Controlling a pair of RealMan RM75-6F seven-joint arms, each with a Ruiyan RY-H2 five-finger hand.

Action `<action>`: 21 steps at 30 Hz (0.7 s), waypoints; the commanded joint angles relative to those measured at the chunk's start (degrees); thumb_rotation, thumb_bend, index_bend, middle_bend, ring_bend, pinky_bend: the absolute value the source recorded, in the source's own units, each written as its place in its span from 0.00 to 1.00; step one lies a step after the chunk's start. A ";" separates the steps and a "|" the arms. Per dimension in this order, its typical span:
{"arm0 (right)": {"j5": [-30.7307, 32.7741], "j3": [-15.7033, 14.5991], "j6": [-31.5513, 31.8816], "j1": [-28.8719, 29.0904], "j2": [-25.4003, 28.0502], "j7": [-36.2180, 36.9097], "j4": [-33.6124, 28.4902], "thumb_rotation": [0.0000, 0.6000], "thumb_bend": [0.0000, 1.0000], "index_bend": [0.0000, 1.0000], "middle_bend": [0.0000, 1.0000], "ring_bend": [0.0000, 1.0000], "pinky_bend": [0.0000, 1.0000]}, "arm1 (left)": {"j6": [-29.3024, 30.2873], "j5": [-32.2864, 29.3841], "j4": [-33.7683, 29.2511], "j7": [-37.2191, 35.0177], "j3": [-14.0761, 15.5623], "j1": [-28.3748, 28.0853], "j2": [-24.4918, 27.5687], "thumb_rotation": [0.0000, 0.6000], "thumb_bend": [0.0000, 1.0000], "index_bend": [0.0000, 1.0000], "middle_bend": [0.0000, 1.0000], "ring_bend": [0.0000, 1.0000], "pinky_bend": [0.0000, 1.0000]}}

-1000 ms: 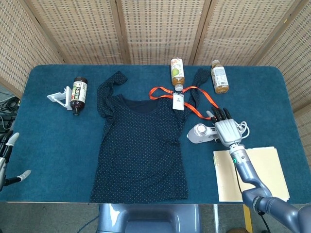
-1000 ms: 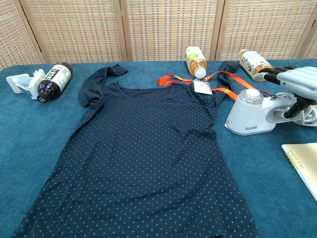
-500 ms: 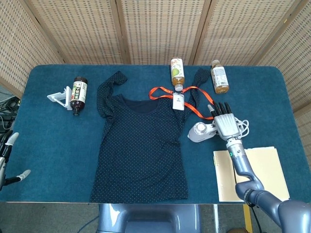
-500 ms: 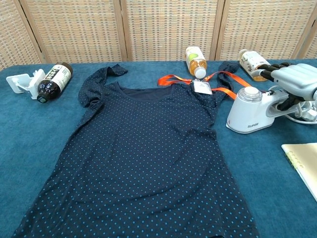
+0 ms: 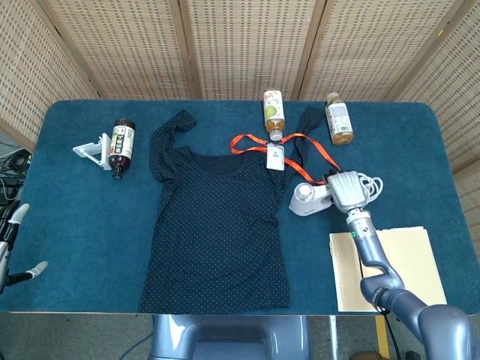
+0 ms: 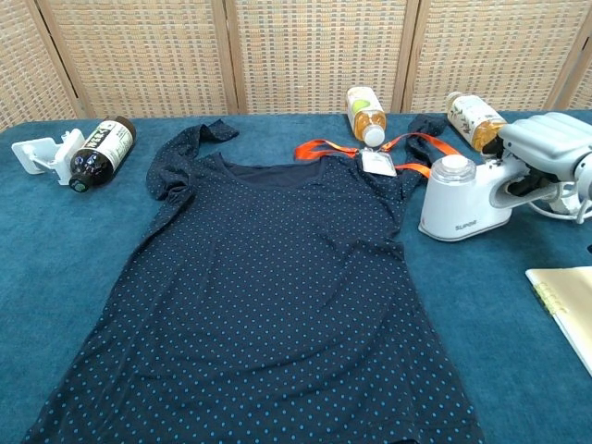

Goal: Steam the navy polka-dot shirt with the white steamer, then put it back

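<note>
Chest view: right robot hand (image 6: 548,148) grasping white steamer (image 6: 455,201) handle.
Shirt (image 6: 268,296): left of that robot hand.

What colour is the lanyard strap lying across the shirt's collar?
Orange; the lanyard shows best in the chest view, crossing the navy polka-dot shirt.

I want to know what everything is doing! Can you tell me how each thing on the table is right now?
navy polka-dot shirt: spread flat.
white steamer: upright, handle held.
right hand: grips the steamer's handle.
left hand: holds nothing, fingers apart.
dark bottle: lying down.
two tea bottles: lying down.
orange lanyard: draped over the shirt.
</note>
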 commanded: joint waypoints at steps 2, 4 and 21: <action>-1.31 -1.02 1.42 -0.16 0.50 2.49 0.86 1.00 1.00 0.81 0.64 0.73 0.95 | 0.12 0.15 0.02 -0.17 0.04 0.03 0.06 1.00 0.00 0.00 0.00 0.00 0.00; -1.75 -1.40 2.00 -0.38 1.07 3.63 0.77 1.00 1.00 0.81 0.64 0.74 0.98 | 0.17 0.21 0.06 -0.37 0.07 0.05 0.12 1.00 0.00 0.00 0.00 0.00 0.00; 3.11 3.70 8.21 -4.40 14.33 6.34 -18.62 1.00 1.00 0.80 0.64 0.75 1.00 | 1.70 2.76 0.19 -3.65 1.01 0.67 1.24 1.00 0.00 0.00 0.00 0.00 0.00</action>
